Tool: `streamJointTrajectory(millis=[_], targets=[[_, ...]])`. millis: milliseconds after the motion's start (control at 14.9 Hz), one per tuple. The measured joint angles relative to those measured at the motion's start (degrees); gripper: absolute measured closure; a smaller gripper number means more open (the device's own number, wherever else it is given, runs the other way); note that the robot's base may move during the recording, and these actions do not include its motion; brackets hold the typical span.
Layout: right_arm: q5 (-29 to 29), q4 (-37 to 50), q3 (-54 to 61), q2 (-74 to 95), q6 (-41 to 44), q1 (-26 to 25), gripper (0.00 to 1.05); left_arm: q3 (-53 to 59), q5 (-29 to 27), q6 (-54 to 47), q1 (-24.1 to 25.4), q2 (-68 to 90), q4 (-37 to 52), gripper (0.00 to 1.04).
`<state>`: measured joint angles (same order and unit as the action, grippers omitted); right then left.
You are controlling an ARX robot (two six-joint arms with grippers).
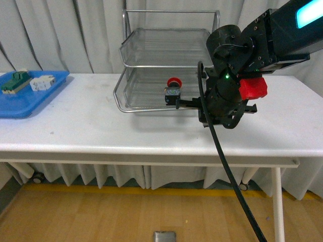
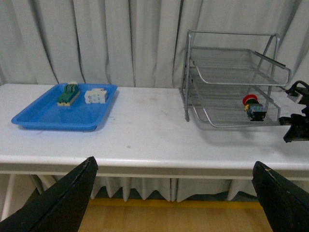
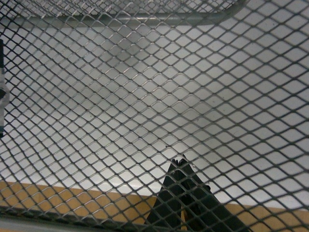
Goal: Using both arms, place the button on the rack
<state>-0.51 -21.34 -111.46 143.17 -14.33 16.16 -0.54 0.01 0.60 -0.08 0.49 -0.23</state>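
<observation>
Sitting on the lowest tier of the silver three-tier wire-mesh rack (image 1: 164, 68), near its front rail, the small black-bodied button with a round red cap (image 1: 173, 92) looks already placed. The right end effector (image 1: 185, 103) hovers just beside it at the rack's front edge; its jaws are closed. The sensible move, in my judgement, is a straight, level retreat away from the rack so nothing snags the mesh or nudges the button. The left wrist view alone shows the left end effector (image 2: 174, 193) spread wide and empty, well apart from the rack, in front of the white counter (image 2: 145, 135). The right wrist view shows mesh close up, with the closed jaws and the counter seen through it.
</observation>
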Motion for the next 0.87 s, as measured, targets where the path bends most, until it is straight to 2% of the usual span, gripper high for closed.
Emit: streamJointTrajectory(millis=[134,201,335,469,670,871], targets=[[0.2,1.7,-0.9,0.4,0.2,-0.2,1.03,0.0,0.0,0.0,0.0,0.0,0.0,0.07],[-1.0,6.3,-4.7,0.6,1.0,-0.9,1.03,0.0,0.0,0.0,0.0,0.0,0.0,0.07],[-2.9,4.4,-10.2,0.0,1.3,-2.4,1.03,0.0,0.0,0.0,0.0,0.0,0.0,0.07],[-3.0,2.9,-10.9,0.2,0.8,-3.3,1.03,0.0,0.0,0.0,0.0,0.0,0.0,0.07],[-2.2,4.9,-7.2,-0.7,0.4,-3.0,1.03,0.0,0.0,0.0,0.0,0.0,0.0,0.07],[1.1,9.2,3.8,-7.1,-1.3,-2.5,1.03,0.0,0.0,0.0,0.0,0.0,0.0,0.07]])
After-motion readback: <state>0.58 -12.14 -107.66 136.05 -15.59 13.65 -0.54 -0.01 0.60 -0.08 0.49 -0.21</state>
